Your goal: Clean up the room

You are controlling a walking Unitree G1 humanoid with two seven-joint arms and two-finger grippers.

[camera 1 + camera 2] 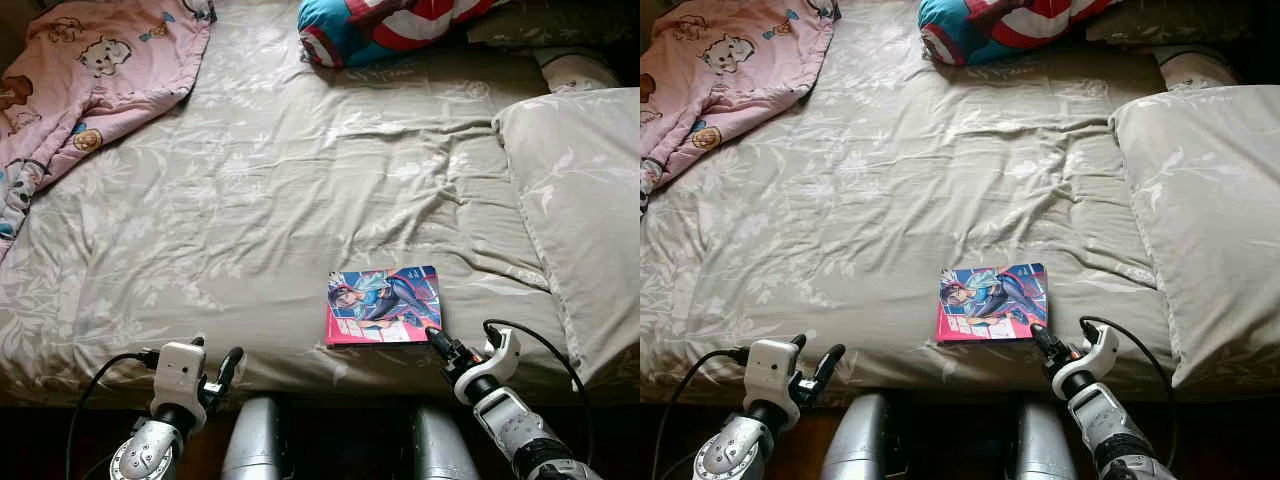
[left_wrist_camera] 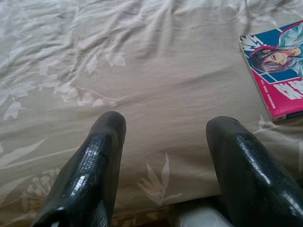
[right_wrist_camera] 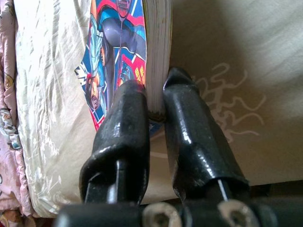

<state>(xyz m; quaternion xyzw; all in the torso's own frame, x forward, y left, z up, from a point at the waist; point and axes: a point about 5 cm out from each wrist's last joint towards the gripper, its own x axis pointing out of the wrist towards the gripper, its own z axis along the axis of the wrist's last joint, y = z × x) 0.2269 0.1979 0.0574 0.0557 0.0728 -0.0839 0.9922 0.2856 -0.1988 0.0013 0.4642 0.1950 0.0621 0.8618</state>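
Observation:
A colourful comic book (image 1: 383, 305) lies flat on the beige leaf-patterned bed sheet (image 1: 280, 200) near the bed's front edge. My right gripper (image 1: 434, 340) is at the book's near right corner; the right wrist view has its two black fingers (image 3: 124, 118) shut on the comic book (image 3: 142, 56), one on the cover and one under the page edge. My left gripper (image 1: 222, 368) hovers over the front edge of the bed, to the left of the book, open with nothing between its fingers (image 2: 102, 156). The left wrist view catches the comic book (image 2: 277, 71) off to one side.
A pink cartoon-print blanket (image 1: 90, 80) is heaped at the far left of the bed. A red, white and blue shield-print pillow (image 1: 385, 25) lies at the far end. A large beige pillow (image 1: 580, 210) fills the right side.

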